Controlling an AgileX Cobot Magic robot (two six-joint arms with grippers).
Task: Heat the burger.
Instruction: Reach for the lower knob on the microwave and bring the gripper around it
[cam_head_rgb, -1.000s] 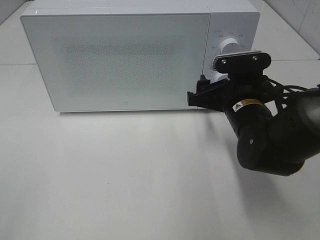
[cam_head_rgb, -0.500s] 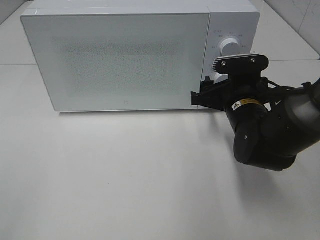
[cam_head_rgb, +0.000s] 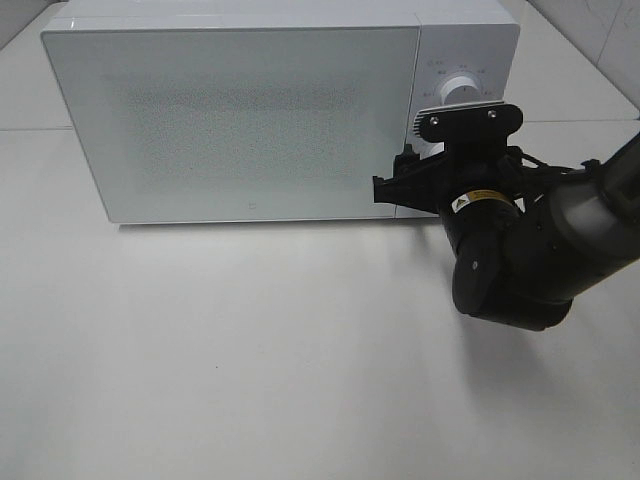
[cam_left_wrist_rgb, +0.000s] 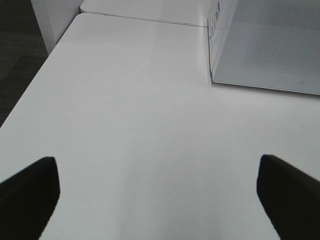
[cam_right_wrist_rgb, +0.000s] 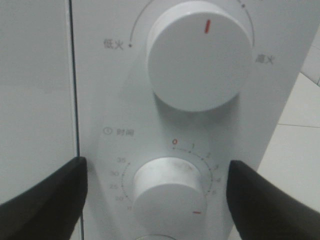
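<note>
1. Right wrist view: the right tool (cam_right_wrist_rgb: 156, 172) has its fingers apart, one on either side of the microwave's (cam_head_rgb: 470, 40) timer knob (cam_right_wrist_rgb: 167, 187).
2. The left tool (cam_left_wrist_rgb: 156, 167) hangs spread wide over the white table (cam_left_wrist_rgb: 125, 100).
3. The microwave door (cam_head_rgb: 240, 110) is shut and the burger is hidden from every view.

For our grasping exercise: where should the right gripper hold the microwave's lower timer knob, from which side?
Grip the timer knob by its round rim, a finger each side, straight from the front: it is a short cylinder proud of the panel, facing the open right gripper.
</note>
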